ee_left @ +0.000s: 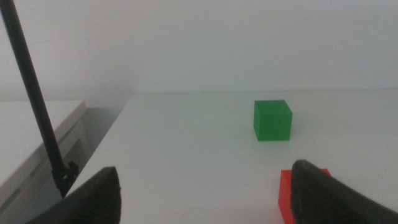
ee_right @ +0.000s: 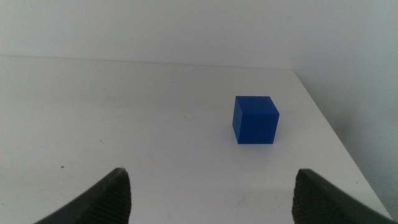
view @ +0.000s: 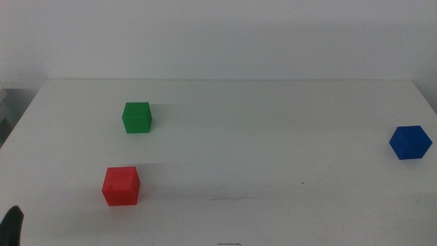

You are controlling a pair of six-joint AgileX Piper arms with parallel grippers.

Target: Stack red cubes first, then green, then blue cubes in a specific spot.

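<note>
Red cube [view: 121,186], green cube [view: 137,117], blue cube [view: 410,143], white table [view: 273,137].

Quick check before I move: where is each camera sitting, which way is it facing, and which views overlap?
Middle view: above the table's near edge, looking forward and down at the table with red cube, green cube and blue cube; only the left claw's tip shows, bottom left.
Left wrist view: low behind the open left claw, facing the green cube; red cube beside one jaw.
Right wrist view: behind the open right claw, facing the blue cube.
Shared: every cube also appears in the middle view.
</note>
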